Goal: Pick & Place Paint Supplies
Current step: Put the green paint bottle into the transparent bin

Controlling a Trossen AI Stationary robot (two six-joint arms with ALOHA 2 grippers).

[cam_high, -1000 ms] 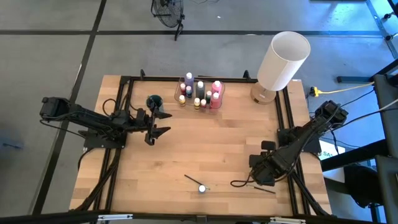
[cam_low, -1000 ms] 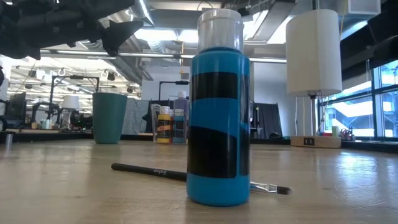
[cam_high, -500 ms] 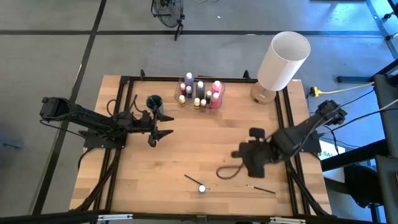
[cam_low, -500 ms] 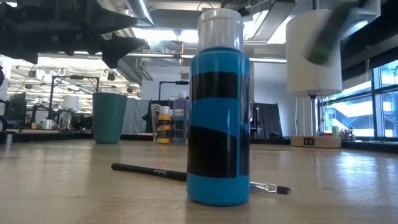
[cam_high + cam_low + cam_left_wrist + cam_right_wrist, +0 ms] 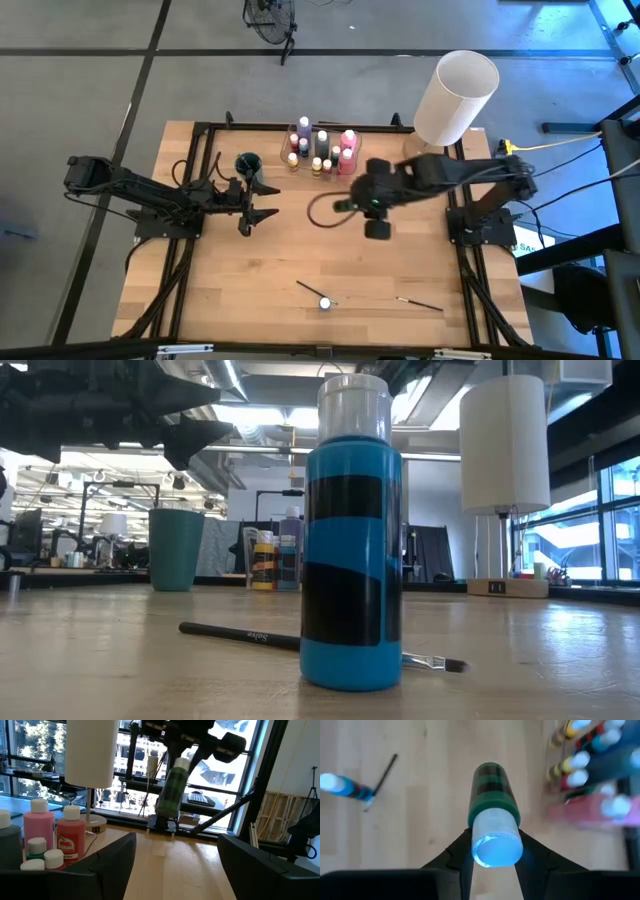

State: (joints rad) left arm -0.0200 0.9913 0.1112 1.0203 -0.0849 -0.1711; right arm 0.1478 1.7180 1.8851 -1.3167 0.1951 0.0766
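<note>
Green paint bottle (image 5: pixel 491 795) with a pale cap hangs above the wooden surface (image 5: pixel 330 250), clamped in the right gripper's (image 5: pixel 372 203) jaws, at five o'clock from the clustered bottles (image 5: pixel 322 150). Left gripper (image 5: pixel 262 199) waits at nine o'clock, jaws apart.

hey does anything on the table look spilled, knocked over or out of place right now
Nothing spilled. The blue bottle stands upright alone near the front edge, with two paintbrushes lying loose beside it, apart from the bottle cluster.
</note>
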